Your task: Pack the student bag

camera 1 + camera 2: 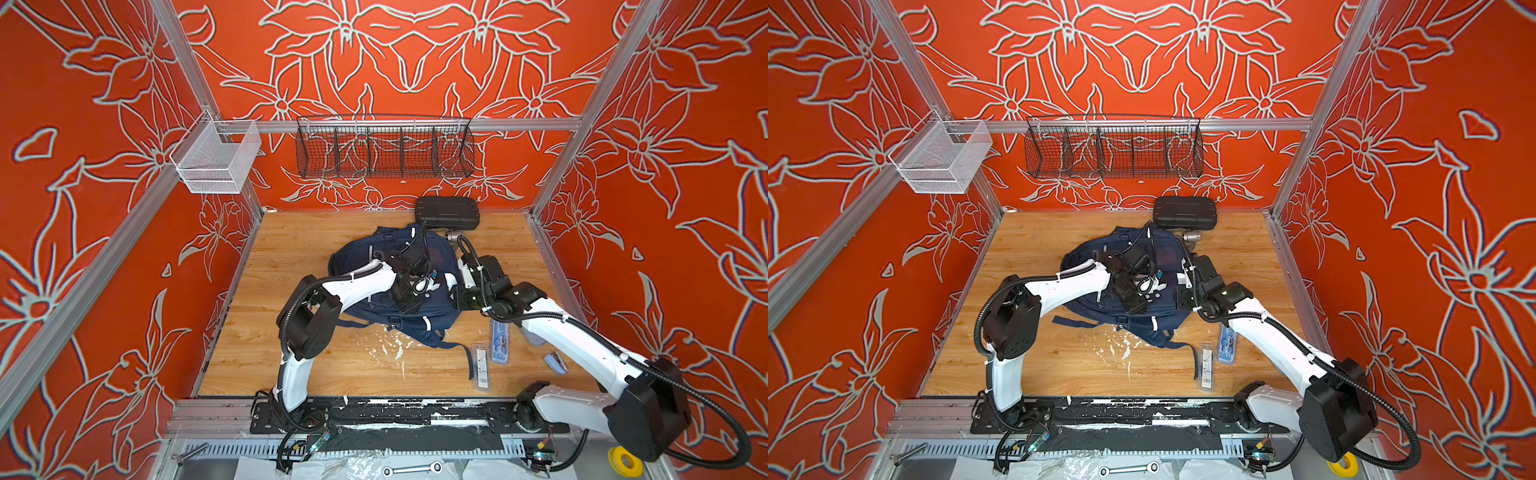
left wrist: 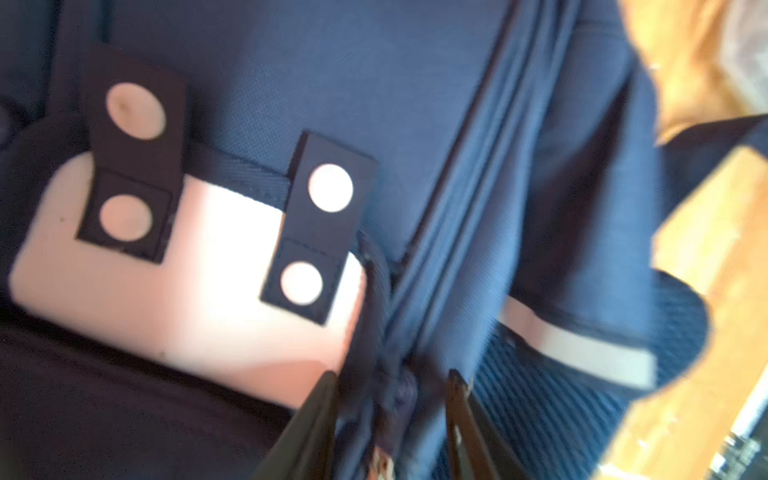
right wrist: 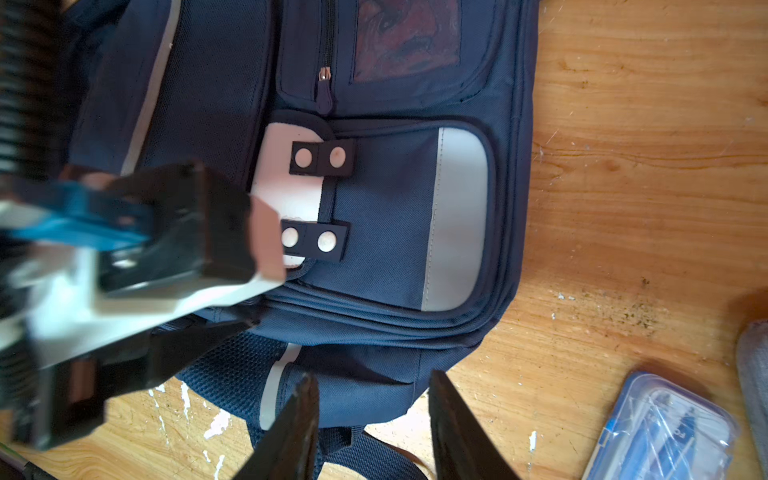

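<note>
Navy fabric forms the student bag (image 1: 353,259), which lies flat and front up in the middle of a wooden worktop (image 1: 299,249), straps trailing toward the robot. Both arms reach over it. The left hand (image 2: 390,378) sits low at the zip line beside the white patch (image 2: 208,270). Its jaws stand partly apart with a dark zip pull (image 2: 390,399) between them, and they do not look closed on it. The right hand (image 3: 370,378) hovers over the bag's bottom edge, jaws partly apart, holding nothing.

The bag looks soft and slack, and is probably light while unfilled. Pinched cloth would likely sag and bunch, so one hand may need to pin it while the other works. The zip pull seems the sensible hold for opening, and a strap would suit lifting. The pull is small and floppy and could slip free.

Counted:
- one bag, with one white patch carrying two dark tabs, each with two pale studs
- one black hard case (image 1: 446,212) just behind the bag's top
- two clear plastic packets (image 1: 481,365) side by side near the right arm
- one small blue item (image 1: 555,362) beyond them, too small to name
- two wire baskets on the rail, one white basket (image 1: 216,162) and one black basket (image 1: 384,151)
- two hands
</note>
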Controlling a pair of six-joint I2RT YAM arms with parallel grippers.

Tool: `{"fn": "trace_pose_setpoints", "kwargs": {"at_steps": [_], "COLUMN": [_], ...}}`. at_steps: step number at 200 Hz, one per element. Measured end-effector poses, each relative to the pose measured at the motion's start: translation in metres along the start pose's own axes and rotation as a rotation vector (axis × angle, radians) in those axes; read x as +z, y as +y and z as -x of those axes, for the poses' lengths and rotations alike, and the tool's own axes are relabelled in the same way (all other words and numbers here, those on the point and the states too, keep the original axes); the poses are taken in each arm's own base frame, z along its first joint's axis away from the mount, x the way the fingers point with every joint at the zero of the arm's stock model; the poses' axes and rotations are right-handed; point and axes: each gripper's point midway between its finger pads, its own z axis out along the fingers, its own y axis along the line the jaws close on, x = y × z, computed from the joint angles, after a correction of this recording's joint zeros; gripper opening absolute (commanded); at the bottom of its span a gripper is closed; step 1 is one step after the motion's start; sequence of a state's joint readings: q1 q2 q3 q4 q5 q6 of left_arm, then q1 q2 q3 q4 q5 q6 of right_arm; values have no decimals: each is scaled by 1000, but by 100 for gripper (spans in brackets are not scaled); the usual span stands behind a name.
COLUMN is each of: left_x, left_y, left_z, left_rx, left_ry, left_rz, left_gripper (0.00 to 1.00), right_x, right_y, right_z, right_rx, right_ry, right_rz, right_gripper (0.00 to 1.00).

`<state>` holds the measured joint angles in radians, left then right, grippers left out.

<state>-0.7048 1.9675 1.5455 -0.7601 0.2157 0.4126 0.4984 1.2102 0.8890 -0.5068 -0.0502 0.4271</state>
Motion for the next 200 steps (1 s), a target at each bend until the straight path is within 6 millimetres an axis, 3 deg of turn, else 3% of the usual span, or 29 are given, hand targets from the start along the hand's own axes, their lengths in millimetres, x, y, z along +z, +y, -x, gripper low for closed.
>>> {"fn": "trace_pose_setpoints", "kwargs": {"at_steps": [57, 122, 159, 200], "left_x": [-17, 10, 13, 15], "left_y": [-7, -7, -5, -3], "left_z": [3, -14, -16, -16], "left_rx": [-29, -61, -83, -96], "left_ry": [-4, 78, 87, 90], "left_rz": [-47, -83, -74, -56], "left_gripper": [30, 31, 43, 42], "right_x": [5, 5, 5, 5], "right_y": [2, 1, 1, 2], "right_z": [-4, -4, -4, -4], "right_rx": [3, 5, 6, 11], "right_ry": [22, 23, 22, 20], "right_rz": [9, 8, 9, 10], "right_gripper": [45, 44, 44, 44]}}
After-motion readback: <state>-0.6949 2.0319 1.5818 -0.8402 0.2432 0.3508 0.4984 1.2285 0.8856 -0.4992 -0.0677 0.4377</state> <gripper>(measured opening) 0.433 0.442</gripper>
